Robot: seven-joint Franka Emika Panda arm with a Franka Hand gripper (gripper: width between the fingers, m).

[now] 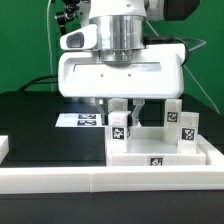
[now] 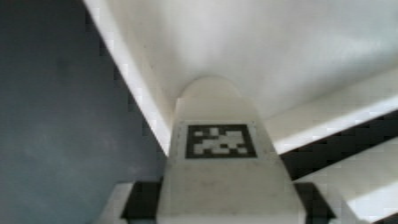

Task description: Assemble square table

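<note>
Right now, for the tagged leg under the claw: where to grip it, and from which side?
Grip the leg at its upper end, coming straight down from above. It stands upright on the tabletop, so its flat sides face the fingers. The claw already appears closed on it there.

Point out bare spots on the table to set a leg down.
Free: black table at the exterior view's left, between the marker board and the rail. Crowded: the tabletop, with legs and the gripper on one leg.

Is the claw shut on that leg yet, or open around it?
Shut on it, it appears. In the wrist view the claw has a finger on each side of the tagged leg, no gap visible. The exterior view shows the leg upright under it.
</note>
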